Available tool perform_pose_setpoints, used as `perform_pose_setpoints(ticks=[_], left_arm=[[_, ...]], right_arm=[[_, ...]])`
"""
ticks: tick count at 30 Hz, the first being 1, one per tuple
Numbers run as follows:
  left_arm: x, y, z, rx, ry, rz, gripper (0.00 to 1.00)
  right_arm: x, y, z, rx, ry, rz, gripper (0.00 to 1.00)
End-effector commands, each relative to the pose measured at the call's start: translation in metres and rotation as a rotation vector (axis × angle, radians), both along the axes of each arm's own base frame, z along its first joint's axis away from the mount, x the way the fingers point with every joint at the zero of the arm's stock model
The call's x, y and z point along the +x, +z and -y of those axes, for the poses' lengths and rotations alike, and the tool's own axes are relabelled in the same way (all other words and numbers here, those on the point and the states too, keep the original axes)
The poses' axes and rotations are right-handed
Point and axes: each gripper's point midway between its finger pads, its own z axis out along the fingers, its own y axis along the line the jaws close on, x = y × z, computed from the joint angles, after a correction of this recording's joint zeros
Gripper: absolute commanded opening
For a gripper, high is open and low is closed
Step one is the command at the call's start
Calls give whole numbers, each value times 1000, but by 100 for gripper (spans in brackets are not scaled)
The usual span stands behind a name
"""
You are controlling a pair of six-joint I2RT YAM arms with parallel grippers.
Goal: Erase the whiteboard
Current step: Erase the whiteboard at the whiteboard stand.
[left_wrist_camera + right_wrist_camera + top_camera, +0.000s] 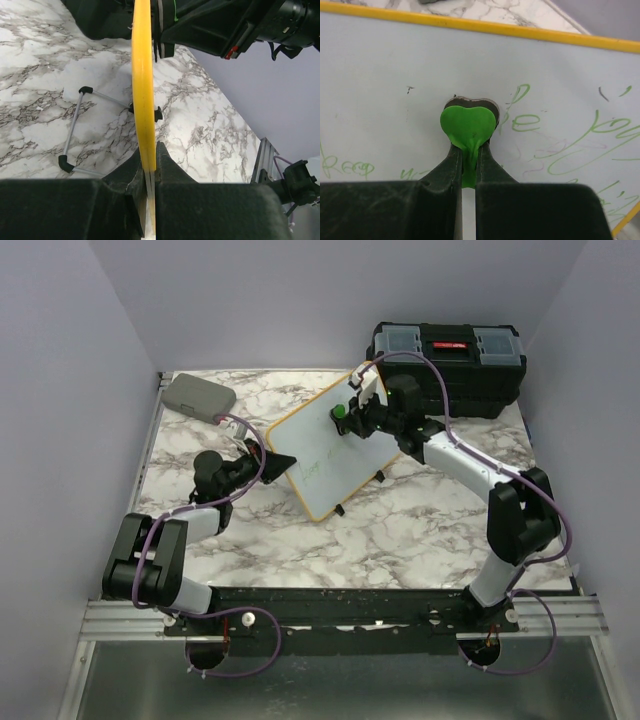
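The whiteboard (pixel 325 455) stands tilted near the middle of the top view, propped up off the marble bench (pixel 400 530). The left claw (pixel 148 160) is pinched shut on its yellow frame edge. The right claw (pixel 468 155) is closed tight on a small green heart-shaped eraser (pixel 468 125), which seems to lie flat against the white face.

The board looks light, thin and stiff, with a slick surface, so I'd guess it would slide or swing under a wipe unless it is braced. The frame edge is the sensible place to hold it, away from the writing.

Faint green handwriting runs across the right and lower parts of the right wrist view. One word at lower left may read "Keep", and the rest I can't make out. The black toolbox (pixel 447 365) at upper right carries a red label, too small to read.
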Motion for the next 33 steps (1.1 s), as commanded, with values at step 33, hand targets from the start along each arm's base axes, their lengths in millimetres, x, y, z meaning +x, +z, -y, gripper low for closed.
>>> perform_pose_setpoints(ticks=[33], left_arm=[[-15,-7,7,49,-103,-15,0]], right_arm=[[55,-1,9,-125,-233,-36,1]])
